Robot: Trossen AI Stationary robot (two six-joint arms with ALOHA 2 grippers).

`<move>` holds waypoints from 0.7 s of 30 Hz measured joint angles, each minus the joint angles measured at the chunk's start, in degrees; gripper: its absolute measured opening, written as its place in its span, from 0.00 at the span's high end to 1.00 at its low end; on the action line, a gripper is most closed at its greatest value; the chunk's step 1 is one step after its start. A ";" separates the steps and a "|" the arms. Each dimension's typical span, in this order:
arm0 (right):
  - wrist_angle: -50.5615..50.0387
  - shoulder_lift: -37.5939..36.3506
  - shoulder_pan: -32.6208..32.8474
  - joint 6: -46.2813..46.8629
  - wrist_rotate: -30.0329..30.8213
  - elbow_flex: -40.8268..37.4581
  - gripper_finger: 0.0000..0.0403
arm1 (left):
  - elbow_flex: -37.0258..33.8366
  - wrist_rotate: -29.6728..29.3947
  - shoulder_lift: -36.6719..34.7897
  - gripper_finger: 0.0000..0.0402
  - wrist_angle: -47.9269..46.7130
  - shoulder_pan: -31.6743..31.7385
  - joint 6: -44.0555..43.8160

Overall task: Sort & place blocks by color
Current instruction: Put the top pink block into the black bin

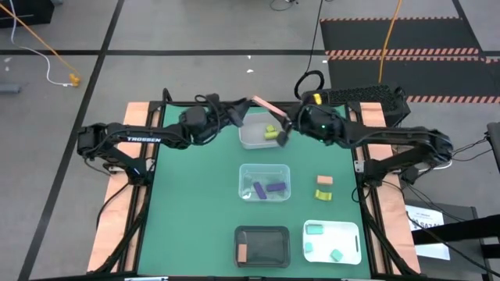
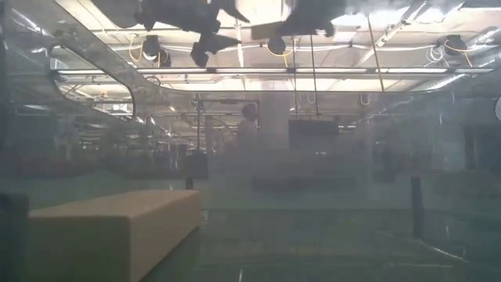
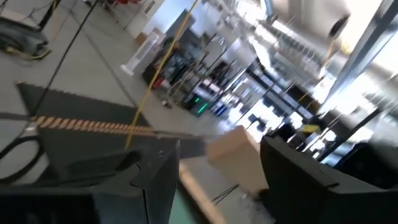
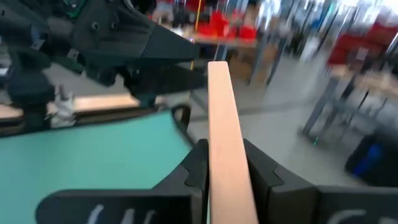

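Observation:
My right gripper (image 4: 227, 155) is shut on a long salmon-pink block (image 1: 262, 104), held in the air over the table's far edge. My left gripper (image 1: 242, 106) is open. Its fingers (image 3: 161, 174) are just short of that block's free end (image 3: 235, 155). Two more blocks, one salmon (image 1: 324, 180) and one yellow-green (image 1: 323, 194), lie loose on the green mat. Yellow-green blocks (image 1: 271, 131) sit in the far clear tray, purple ones (image 1: 269, 187) in the middle clear tray. My right gripper pinches the long salmon-pink block between its two fingers, near the block's right-hand end (image 4: 229, 171). The block runs on ahead of the fingers, along them, toward the left gripper. It is lifted clear of the table and the trays.
A black tray (image 1: 281, 232) at the near edge holds one salmon block (image 1: 242, 251). Beside it a white tray (image 1: 355, 234) holds mint green blocks (image 1: 314, 229). The far clear tray (image 1: 248, 140) lies just below both grippers. Bare mat shows left of the trays.

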 joint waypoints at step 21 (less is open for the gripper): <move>-19.98 -8.89 16.70 37.17 -21.46 -5.57 0.91 | 0.00 1.91 0.00 0.44 -32.14 -1.83 -11.33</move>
